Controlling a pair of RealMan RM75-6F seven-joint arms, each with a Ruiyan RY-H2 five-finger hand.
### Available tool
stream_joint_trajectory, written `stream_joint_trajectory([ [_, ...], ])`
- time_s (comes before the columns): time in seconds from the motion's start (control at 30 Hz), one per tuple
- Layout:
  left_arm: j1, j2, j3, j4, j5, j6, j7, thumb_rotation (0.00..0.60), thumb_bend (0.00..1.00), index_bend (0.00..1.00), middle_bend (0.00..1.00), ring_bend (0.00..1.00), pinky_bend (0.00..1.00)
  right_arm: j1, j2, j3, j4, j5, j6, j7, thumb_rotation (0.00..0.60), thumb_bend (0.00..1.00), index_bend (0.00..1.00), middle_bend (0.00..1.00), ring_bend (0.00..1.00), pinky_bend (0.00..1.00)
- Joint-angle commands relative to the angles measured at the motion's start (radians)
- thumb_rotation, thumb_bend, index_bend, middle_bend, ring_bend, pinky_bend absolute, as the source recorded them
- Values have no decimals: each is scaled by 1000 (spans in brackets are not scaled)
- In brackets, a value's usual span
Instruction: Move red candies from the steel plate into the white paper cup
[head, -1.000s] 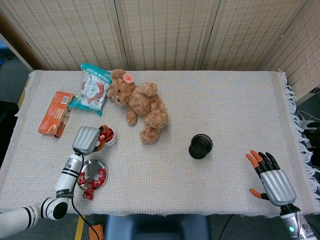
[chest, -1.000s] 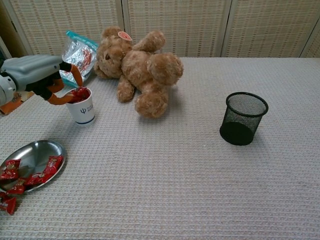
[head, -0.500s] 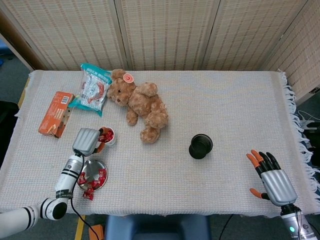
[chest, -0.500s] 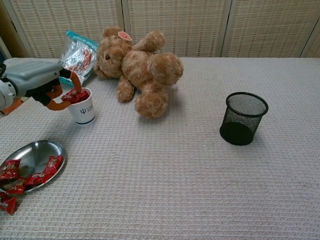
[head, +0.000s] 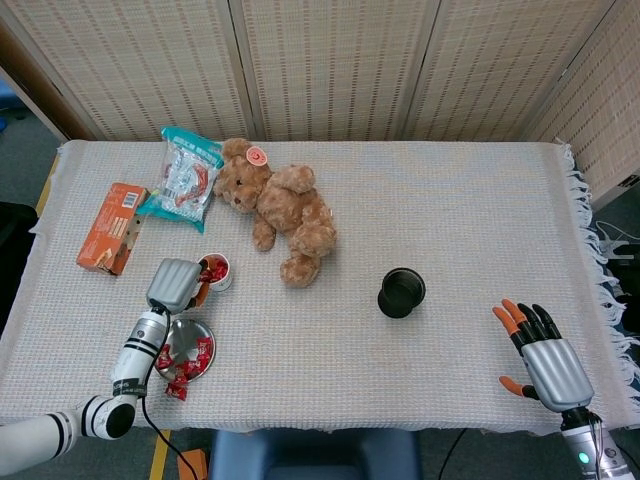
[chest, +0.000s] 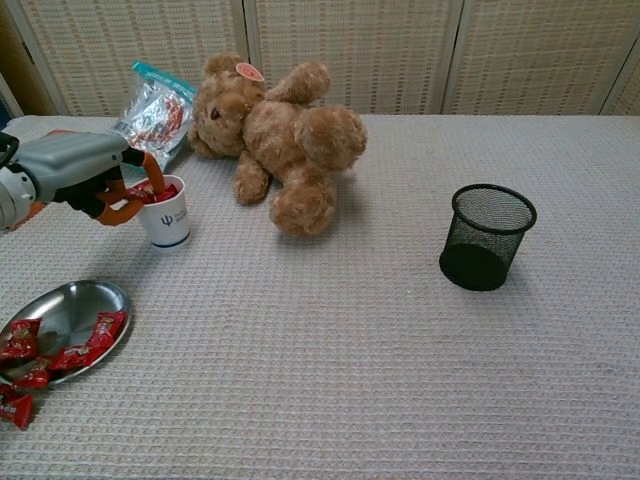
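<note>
The left robot hand (chest: 95, 180) is curled beside the white paper cup (chest: 166, 213); it appears to hold a red candy. Red candies (chest: 60, 346) sit on the steel plate (chest: 62, 305), at the cup's 7 o'clock. They look light, crinkly and slippery, so pinch one mid-wrapper. The right robot hand (head: 545, 357) is spread apart.

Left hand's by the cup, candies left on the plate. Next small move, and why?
Probably open the left hand to let the candy go into the cup. Its fingers appear to hold a red candy at the cup, which already shows red candies at its mouth, and several candies remain on the plate.
</note>
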Motion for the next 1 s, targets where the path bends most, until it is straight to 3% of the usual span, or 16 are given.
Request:
stream_joint_trajectory([
  [0.03,-4,-2,-3,2,-1,-1,2,600,389,323,932,926,1000,0,0,0,0,1,1,1,600,14,0,0,0,0],
  [0.3,24,43,5,-89,64,59,-42,600,389,310,933,926,1000,-2,3,-1,-1,-6,6,3,600,15,0,0,0,0],
  [0.67,93,122,57,-230,154,150,-55,600,389,283,932,926,1000,-6,3,-10,-6,-25,15,0,600,15,0,0,0,0],
  [0.83,185,167,143,-274,260,242,-121,600,388,283,932,926,1000,-6,6,-10,-4,-28,16,9,600,15,0,0,0,0],
  [1.0,286,174,250,-251,342,305,-190,600,389,299,932,925,1000,-4,5,-13,-5,-34,12,9,600,15,0,0,0,0],
])
